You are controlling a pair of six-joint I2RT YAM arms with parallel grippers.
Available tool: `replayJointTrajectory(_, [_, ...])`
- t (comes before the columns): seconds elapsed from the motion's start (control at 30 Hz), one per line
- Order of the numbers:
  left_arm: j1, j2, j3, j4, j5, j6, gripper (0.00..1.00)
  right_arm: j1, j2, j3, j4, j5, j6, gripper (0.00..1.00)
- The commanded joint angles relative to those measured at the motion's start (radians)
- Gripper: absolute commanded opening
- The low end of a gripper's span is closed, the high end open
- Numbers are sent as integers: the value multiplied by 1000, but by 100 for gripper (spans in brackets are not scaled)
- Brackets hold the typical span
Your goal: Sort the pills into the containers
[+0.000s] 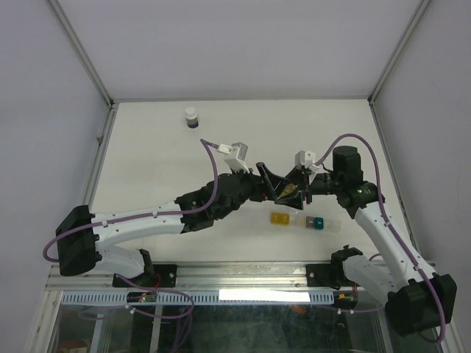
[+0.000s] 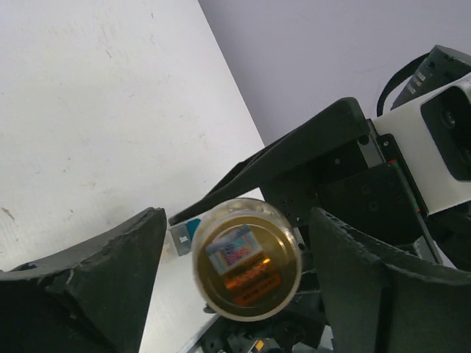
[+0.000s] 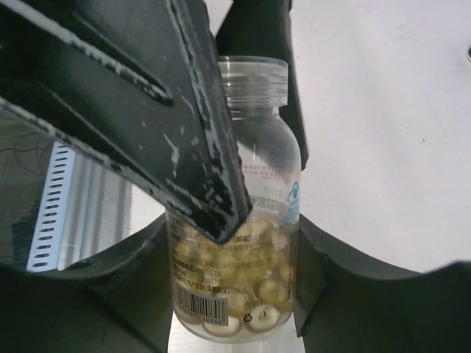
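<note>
The small clear orange-tinted vial (image 1: 288, 193) hangs between both grippers above the table. My right gripper (image 3: 234, 250) is shut on its lower body, with the capped mouth pointing away from that camera. The pills (image 3: 257, 287) are pale tan beads heaped inside the vial. My left gripper (image 2: 237, 220) is open. Its fingers (image 2: 110, 287) stand either side of the vial (image 2: 246, 257), which is seen end on, with gaps on both sides. One left finger crosses in front of the vial in the right wrist view. The containers (image 1: 298, 220), a yellow, clear, teal, clear strip, lie just below the grippers.
A white-capped dark blue bottle (image 1: 191, 118) stands at the far left of the table. The metal rail of the table's near edge (image 1: 243, 273) runs close in front of the container strip. Enclosure walls ring the table.
</note>
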Motion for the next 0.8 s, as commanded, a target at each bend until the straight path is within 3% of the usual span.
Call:
replayJointTrajectory(0.0, [-9, -105, -43, 118, 27, 92, 86, -43, -42, 15, -12, -169, -3, 0])
replayJointTrajectory(0.1, [-8, -167, -93, 147, 45, 170, 99, -65, -48, 5, -15, -195, -2, 0])
replayJointTrajectory(0.3, [-1, -284, -175, 224, 197, 383, 99, -83, -43, 6, -57, -226, -35, 0])
replayJointTrajectory(0.4, [28, -293, -175, 242, 363, 421, 99, -87, -38, 7, -68, -231, -48, 0])
replayJointTrajectory(0.5, [46, -270, -149, 212, 418, 430, 99, -88, -34, 8, -76, -233, -56, 0])
replayJointTrajectory(0.77, [66, -197, -91, 198, 473, 412, 83, -90, -27, 8, -84, -229, -66, 0])
